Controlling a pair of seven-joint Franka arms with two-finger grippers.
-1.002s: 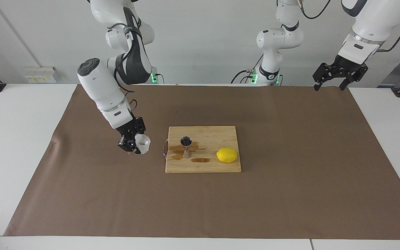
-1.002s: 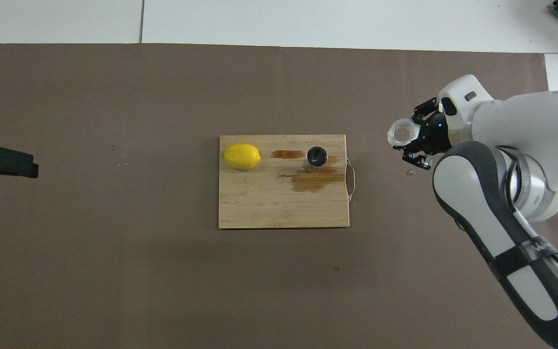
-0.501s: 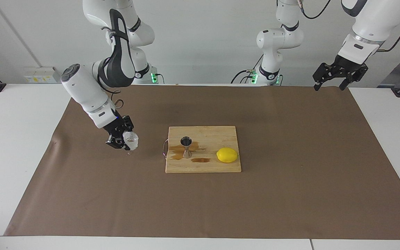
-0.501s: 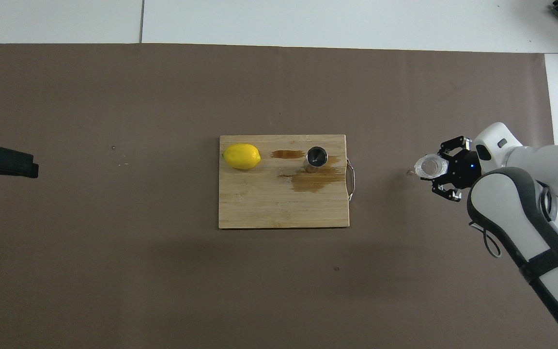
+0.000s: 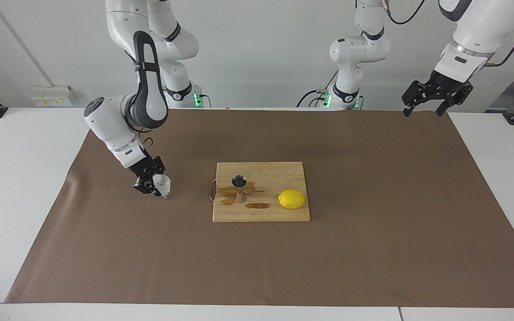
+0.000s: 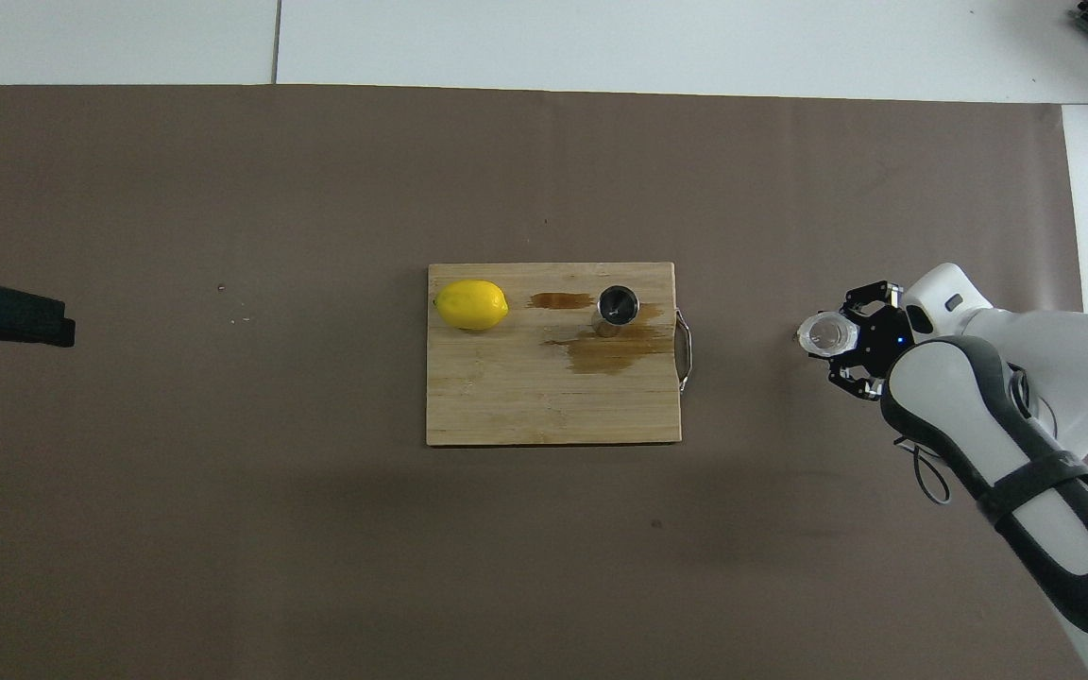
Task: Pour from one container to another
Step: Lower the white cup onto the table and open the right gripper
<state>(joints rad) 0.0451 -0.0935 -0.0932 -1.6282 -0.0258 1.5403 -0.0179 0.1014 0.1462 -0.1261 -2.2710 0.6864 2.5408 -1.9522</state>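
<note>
The right claw (image 5: 156, 185) pinches the crinkled cup (image 5: 162, 185) low over the mat, apparently just touching; release crooked and it tips. At two o'clock the left claw (image 5: 431, 99) waits, spread.

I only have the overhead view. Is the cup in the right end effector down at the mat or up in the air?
Observer: In the facing view the cup is very low, its base about at the mat. I cannot tell whether it touches.
Reviewer: And the left arm? I see only a black tip at the edge.
Observer: The left end effector hangs open, high over the mat's side at the left arm's end. That arm waits.
Reviewer: The jigger looks like a plain cylinder from here.
Observer: Seen side on, the jigger is hourglass-shaped and stands upright on the board.
</note>
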